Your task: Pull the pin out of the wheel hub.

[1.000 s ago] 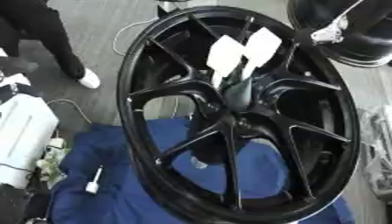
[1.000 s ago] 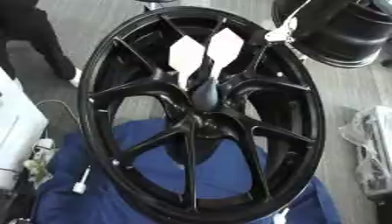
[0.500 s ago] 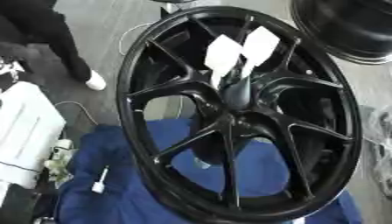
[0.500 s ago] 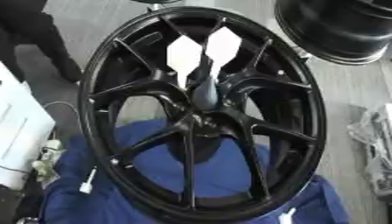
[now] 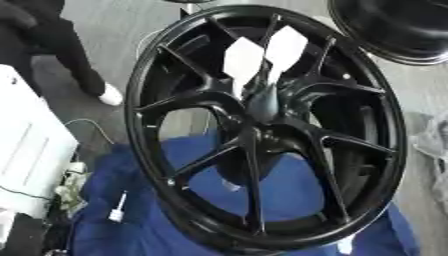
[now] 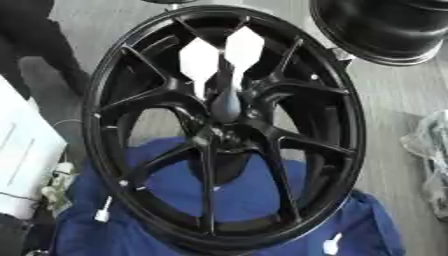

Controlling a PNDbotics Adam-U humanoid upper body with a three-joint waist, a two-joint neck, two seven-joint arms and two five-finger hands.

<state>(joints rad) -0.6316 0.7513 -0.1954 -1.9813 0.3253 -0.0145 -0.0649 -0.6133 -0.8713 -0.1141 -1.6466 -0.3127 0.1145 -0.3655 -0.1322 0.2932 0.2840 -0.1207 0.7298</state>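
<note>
A large black wheel (image 5: 262, 130) fills the view, its face turned up toward the camera and its outline nearly round, a little wider than it is tall. Thin spokes fan out from the hub (image 6: 223, 127) at its middle, with open gaps between them. A dark grey, rounded, tapering pin (image 6: 226, 106) stands in the hub, its long axis running up from the hub toward the wheel's top edge. Two flat white hexagonal tags (image 6: 220, 55) sit just above the pin, side by side on thin stems. The wheel's lower half rests on a soft, creased blue cloth (image 5: 175, 220), which shows through the gaps between the lower spokes. A second black wheel (image 6: 385, 27) lies beyond the first wheel's upper right edge. A white box (image 5: 26, 155) stands to the wheel's left. Neither robot hand appears in either view, so nothing grasps the pin.
</note>
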